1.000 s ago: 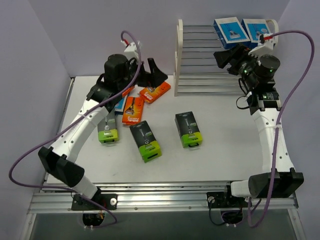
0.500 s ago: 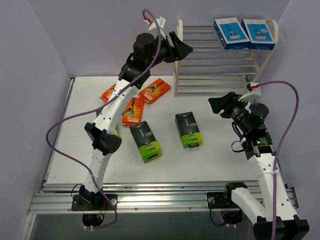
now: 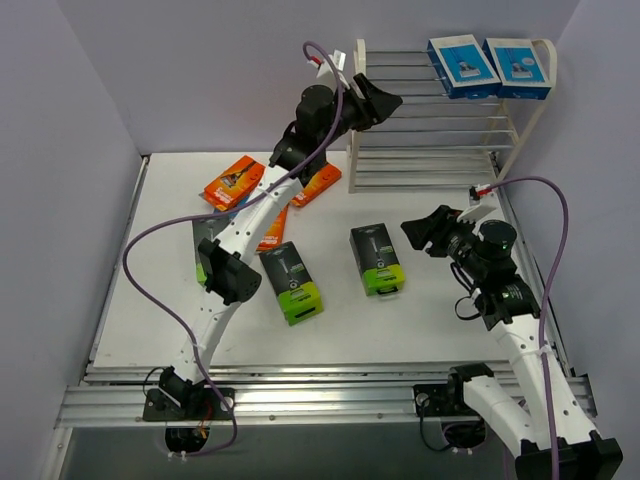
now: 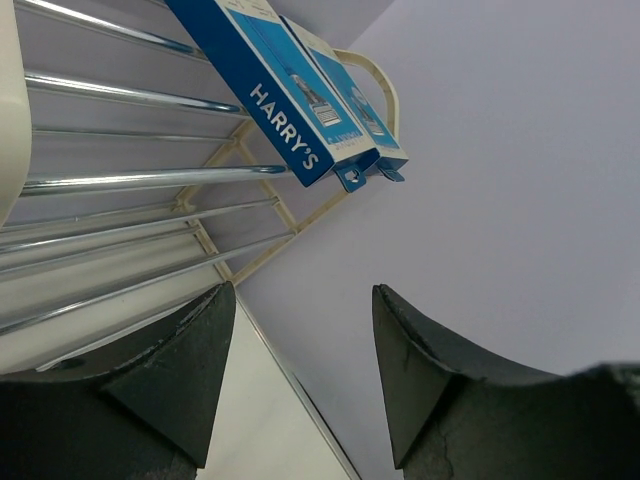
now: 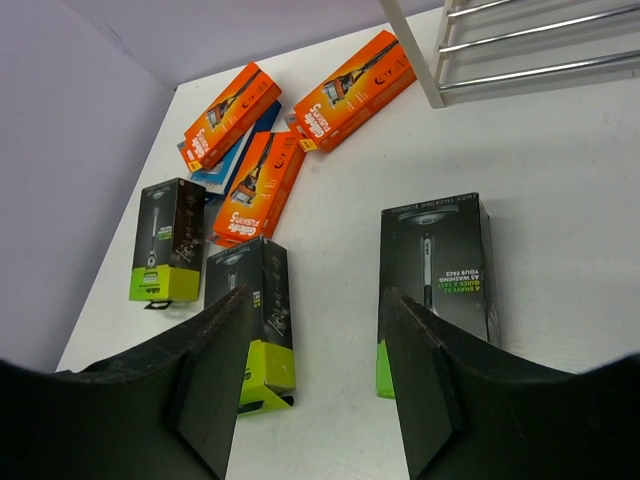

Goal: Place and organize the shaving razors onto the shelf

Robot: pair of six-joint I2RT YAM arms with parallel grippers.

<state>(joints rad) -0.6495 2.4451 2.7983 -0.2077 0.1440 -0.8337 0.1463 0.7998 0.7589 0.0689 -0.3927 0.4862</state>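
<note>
Our right gripper hangs spread and empty over the nearest black pack, flat on the tabletop, orange packs beyond. We judge it light, stiff cardboard, probably slick, best pinched across its narrow width near mid-length. Our left gripper, likewise spread and empty, faces the shelf, where two blue packs sit on the top tier.

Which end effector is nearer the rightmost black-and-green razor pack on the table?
Right. The right end effector hangs just right of that pack; the left end effector is far off, up by the shelf.
</note>
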